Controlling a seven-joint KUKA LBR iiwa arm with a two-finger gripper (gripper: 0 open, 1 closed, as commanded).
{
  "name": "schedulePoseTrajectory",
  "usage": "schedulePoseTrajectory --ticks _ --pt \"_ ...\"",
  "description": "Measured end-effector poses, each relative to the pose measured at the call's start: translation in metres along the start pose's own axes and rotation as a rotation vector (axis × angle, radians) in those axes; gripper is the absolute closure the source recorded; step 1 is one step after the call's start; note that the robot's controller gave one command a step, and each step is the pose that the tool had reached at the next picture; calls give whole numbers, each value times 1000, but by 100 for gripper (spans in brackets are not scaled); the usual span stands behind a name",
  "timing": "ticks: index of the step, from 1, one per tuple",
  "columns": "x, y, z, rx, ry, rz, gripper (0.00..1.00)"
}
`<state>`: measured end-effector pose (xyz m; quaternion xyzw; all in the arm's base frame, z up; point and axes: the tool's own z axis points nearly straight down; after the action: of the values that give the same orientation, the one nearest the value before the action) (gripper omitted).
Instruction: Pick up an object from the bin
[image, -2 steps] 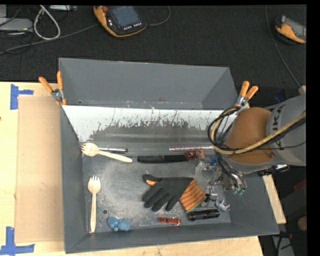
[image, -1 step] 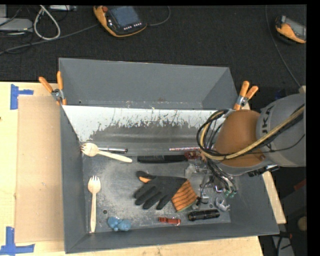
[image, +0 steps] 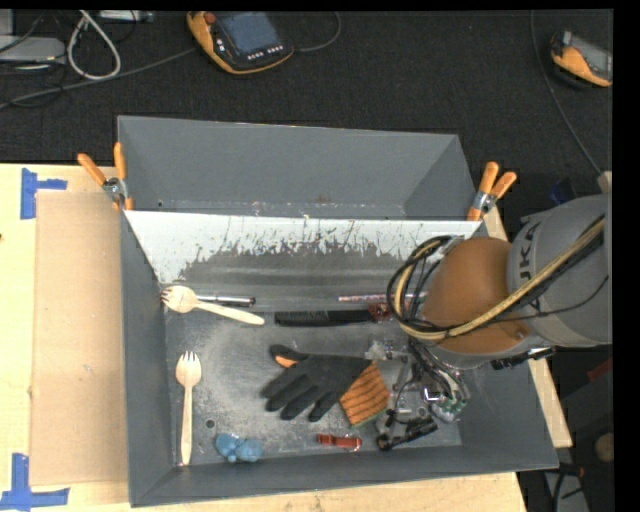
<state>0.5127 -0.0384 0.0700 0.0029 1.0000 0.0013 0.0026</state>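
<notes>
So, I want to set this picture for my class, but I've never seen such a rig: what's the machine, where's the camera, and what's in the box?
One camera looks down into a grey metal bin from above, slightly sideways. The bulky shape entering from the right is a robot arm; its orange cover and cables belong to it. Its gripper hangs low at the bin's near right, beside a black glove with a ribbed orange cuff. Also there: two pale forks, a blue lump and a small red piece. Whether anything is held cannot be told.
</notes>
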Motion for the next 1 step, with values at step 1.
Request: schedulePoseTrajectory --ticks 1 --pt "-1 9 0 2 0 -52 0"
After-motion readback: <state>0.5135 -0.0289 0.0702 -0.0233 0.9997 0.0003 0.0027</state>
